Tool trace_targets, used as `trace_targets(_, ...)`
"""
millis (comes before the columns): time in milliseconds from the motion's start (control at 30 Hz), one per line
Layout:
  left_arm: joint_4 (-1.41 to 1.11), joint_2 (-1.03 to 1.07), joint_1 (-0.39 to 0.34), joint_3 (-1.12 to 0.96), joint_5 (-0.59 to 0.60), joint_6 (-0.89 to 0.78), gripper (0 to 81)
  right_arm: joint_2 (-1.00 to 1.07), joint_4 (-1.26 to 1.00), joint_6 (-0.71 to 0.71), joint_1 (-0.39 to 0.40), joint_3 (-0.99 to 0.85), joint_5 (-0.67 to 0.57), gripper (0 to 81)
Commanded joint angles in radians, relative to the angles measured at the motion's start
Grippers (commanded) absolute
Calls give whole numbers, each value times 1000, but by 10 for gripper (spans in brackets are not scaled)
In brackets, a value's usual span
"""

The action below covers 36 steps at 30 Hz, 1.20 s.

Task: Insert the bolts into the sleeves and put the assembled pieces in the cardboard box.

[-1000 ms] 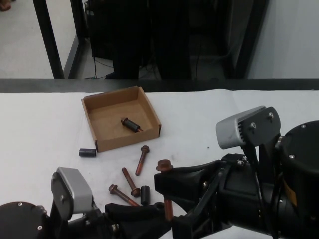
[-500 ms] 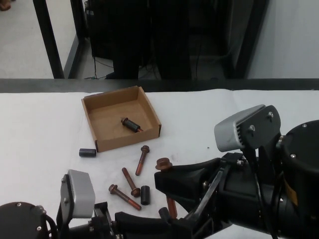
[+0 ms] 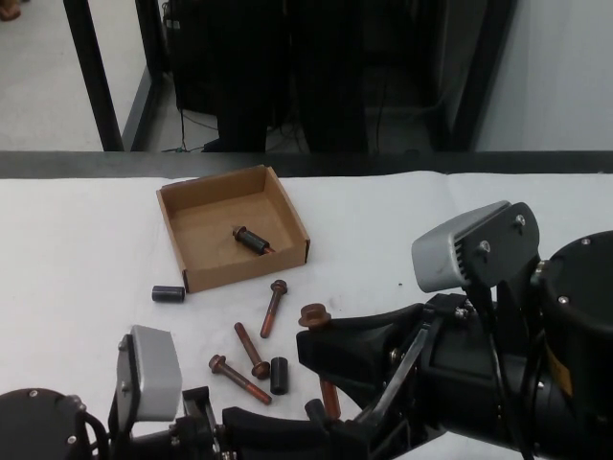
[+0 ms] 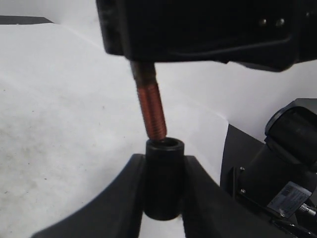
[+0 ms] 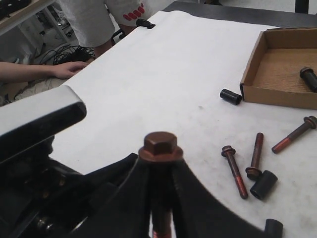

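My left gripper (image 4: 164,171) is shut on a black sleeve (image 4: 164,181), held upright with its bore facing up. A copper bolt (image 4: 150,111) hangs thread-down from my right gripper (image 5: 159,171), which is shut just under the hex head (image 5: 160,145). The thread tip sits at the sleeve's rim, slightly off to one side. In the high view the held bolt (image 3: 321,355) is at the front centre, between both arms. The cardboard box (image 3: 287,216) stands behind it with one assembled piece (image 3: 252,240) inside.
Three loose bolts (image 3: 274,307) (image 3: 251,350) (image 3: 238,377) and a sleeve (image 3: 279,375) lie in front of the box. Another sleeve (image 3: 168,293) lies by the box's front left corner.
My left arm's wrist turned and shifted right, bringing the sleeve under the bolt. The right gripper and its bolt barely moved; the last half second looks still.
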Motion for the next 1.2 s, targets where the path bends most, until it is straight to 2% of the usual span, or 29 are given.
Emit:
trace_targets(0, -95, 0, -3, -1, 31, -6, 8, -12, -19, -10, -4, -11, -1, 3)
trace_targets(233, -131, 0, -3, -4, 4, -85, 8, -12, -19, -5, -4, -11, -9, 3)
trace_targets(400, -157, 0, -3, -4, -86, -126, 8, -12, -19, -2, -4, -11, -12, 3)
trace_targets(800, -155, 0, -3, -4, -149, -131, 8, -23, -13, 5, 22, -11, -31, 3)
trace_targets(1033, -237, 0, -3, -4, -305, -209, 8, -75, -13, 12, 24, -11, -31, 3)
trace_targets(1167, -272, 0, -3, -4, -317, -215, 8, -97, -8, -14, 24, -11, -31, 3)
